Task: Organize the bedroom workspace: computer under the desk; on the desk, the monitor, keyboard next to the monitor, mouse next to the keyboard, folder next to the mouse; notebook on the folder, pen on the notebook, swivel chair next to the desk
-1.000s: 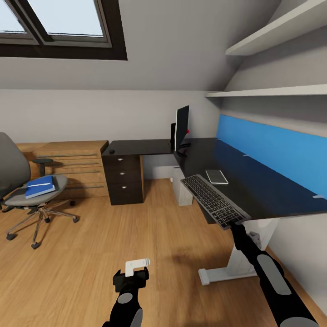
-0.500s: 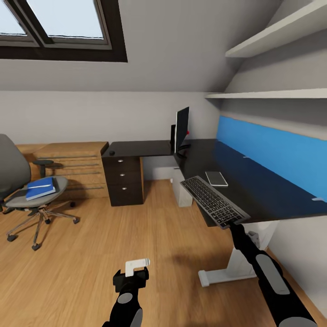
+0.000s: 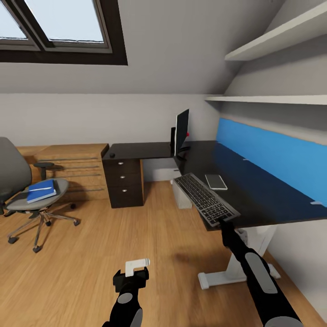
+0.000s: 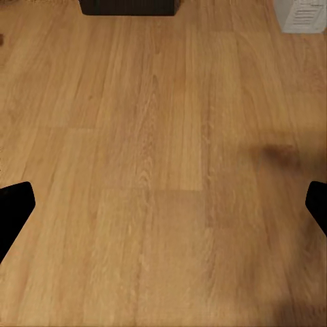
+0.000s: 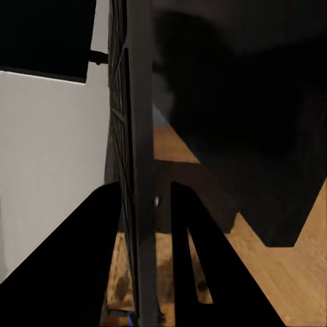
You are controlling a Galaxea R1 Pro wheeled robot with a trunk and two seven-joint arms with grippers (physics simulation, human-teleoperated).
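Your right end effector (image 3: 223, 221) has carried the slim rectangular keyboard with dark keys in a thin silver-grey frame (image 3: 205, 198) further out past the front edge of the glossy black tabletop (image 3: 254, 181) than it was a second ago, and its far end now sits farther from the thin white-rimmed slab (image 3: 215, 181) lying on the top; that suggests you are not yet close to setting it down. In the right wrist view the fingers (image 5: 187, 252) are closed either side of the keyboard's near edge, so the hold looks firm. It still overhangs the front edge, so judge a little more travel toward the wide flat black-fronted monitor (image 3: 181, 131) standing at the corner. Your left end effector (image 3: 131, 272) hangs low over the warm wood-plank floor (image 3: 113, 236), wide apart and holding nothing. The bright blue flat folder with white page edges (image 3: 41, 190) lies on the seat of the grey upholstered swivel chair with chrome star base (image 3: 27, 200), well apart from the tabletop. A light grey box (image 3: 181, 195) stands under the tabletop, probably the computer.
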